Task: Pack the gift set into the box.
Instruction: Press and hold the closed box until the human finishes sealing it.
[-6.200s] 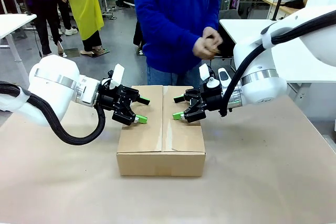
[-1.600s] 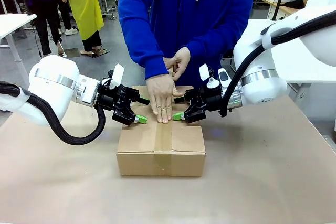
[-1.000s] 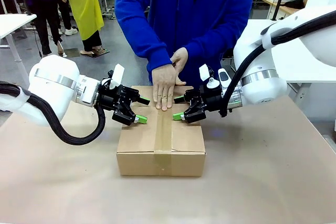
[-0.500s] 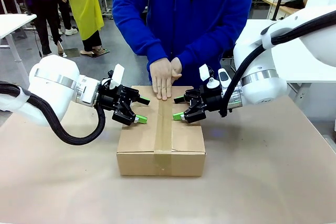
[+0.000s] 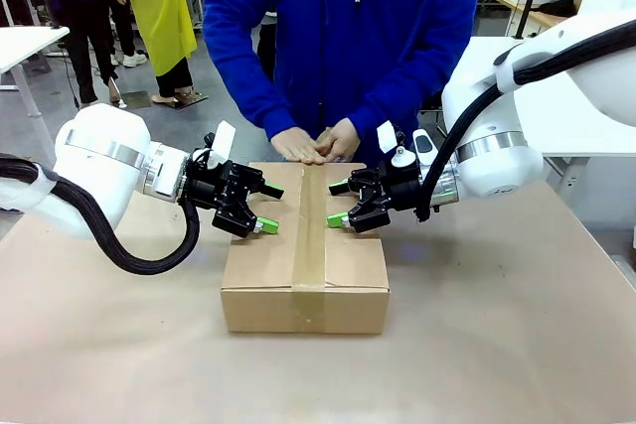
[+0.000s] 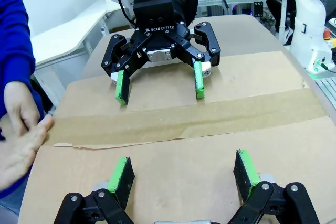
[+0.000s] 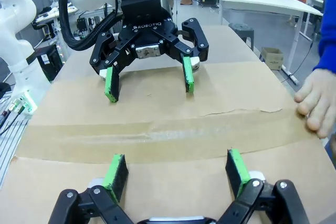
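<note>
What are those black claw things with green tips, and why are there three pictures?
They belong to two white robot arms. Each claw is a tool for grabbing. The big picture looks across the table: the left tool and the right tool rest open on the flaps of a closed brown box, holding nothing. A person in blue presses their hands on the far end of the tape along the box's seam. The other two pictures come from small cameras on the robot's wrists, so each shows its own green fingers at the bottom and the other tool opposite.

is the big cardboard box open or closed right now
Closed. The box has its top flaps flat, and a strip of brown tape runs along the centre seam and down the front. The person's hands press at the far edge.
</note>
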Motion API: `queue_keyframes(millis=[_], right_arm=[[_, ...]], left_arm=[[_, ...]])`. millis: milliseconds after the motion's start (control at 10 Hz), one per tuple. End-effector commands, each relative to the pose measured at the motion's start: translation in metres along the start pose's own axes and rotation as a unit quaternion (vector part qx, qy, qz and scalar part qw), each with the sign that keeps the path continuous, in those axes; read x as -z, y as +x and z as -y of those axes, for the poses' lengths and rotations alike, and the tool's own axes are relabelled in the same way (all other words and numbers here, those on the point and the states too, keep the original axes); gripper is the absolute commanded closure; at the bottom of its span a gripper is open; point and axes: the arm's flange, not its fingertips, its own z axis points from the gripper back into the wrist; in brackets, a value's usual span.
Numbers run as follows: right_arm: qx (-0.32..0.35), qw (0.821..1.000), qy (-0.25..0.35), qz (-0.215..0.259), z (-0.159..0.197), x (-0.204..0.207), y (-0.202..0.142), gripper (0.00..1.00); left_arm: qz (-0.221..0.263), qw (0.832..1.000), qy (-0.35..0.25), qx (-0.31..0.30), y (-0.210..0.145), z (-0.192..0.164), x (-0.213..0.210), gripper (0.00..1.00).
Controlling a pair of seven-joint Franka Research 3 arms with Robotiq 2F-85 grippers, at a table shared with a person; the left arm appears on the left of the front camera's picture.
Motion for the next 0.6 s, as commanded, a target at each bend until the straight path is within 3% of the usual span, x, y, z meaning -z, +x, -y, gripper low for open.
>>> queue_keyframes(millis=[0,500], right_arm=[[-0.001,1.0,0.001,-0.003,-0.0021,0.0005,-0.0037,0.0],[-0.001,1.0,0.001,-0.003,-0.0021,0.0005,-0.0037,0.0]], left_arm=[[0.003,1.0,-0.003,0.012,-0.001,0.0014,0.001,0.0],[0.003,1.0,-0.003,0.012,-0.001,0.0014,0.001,0.0]])
